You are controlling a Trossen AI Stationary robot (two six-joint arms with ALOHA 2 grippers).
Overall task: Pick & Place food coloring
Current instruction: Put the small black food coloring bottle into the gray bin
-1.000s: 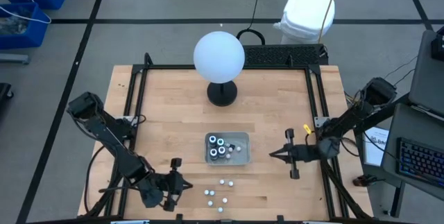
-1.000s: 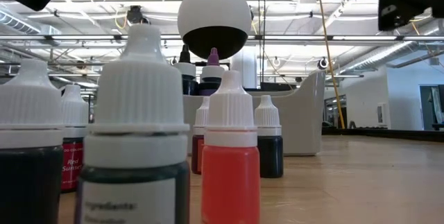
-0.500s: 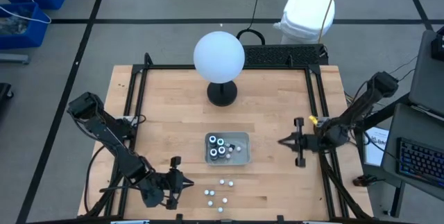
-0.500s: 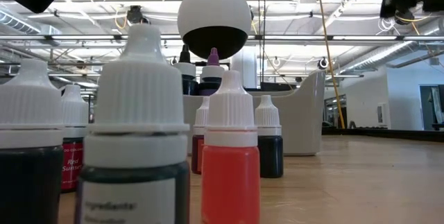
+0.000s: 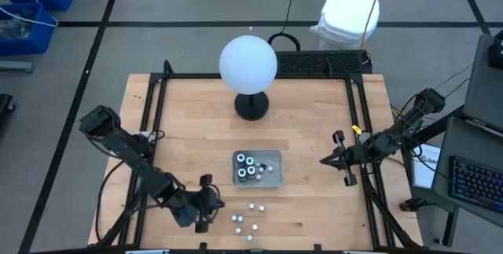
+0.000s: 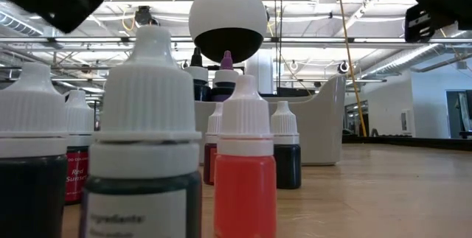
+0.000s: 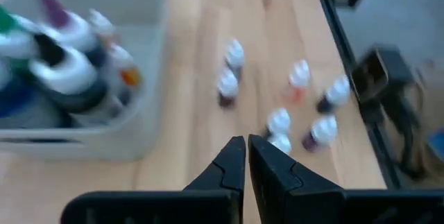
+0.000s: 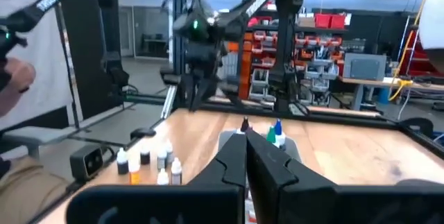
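Observation:
Several dark food coloring bottles (image 5: 247, 167) stand upright in a shallow grey tray (image 5: 272, 160) at mid-table. Smaller white-capped food coloring bottles (image 5: 245, 219) stand loose on the wood near the front edge; they also show in the left wrist view (image 7: 295, 106) and close up in the low view (image 6: 245, 172). My left gripper (image 5: 212, 204) hovers shut just left of the loose bottles, slanting down toward them (image 7: 246, 151), touching nothing. My right gripper (image 5: 324, 160) is shut and empty, raised to the right of the tray (image 8: 246, 148).
A big white globe (image 5: 247, 64) on a black base stands at the back, behind the tray. A black frame rail (image 5: 361, 120) runs around the table. Bare wood lies between the tray and my right gripper.
My left gripper has gone toward the table's right edge, closer to the loose bottles. My right arm has drawn back toward the right edge and a little toward the far edge, its gripper tipping up to about level. The bottles have stayed put.

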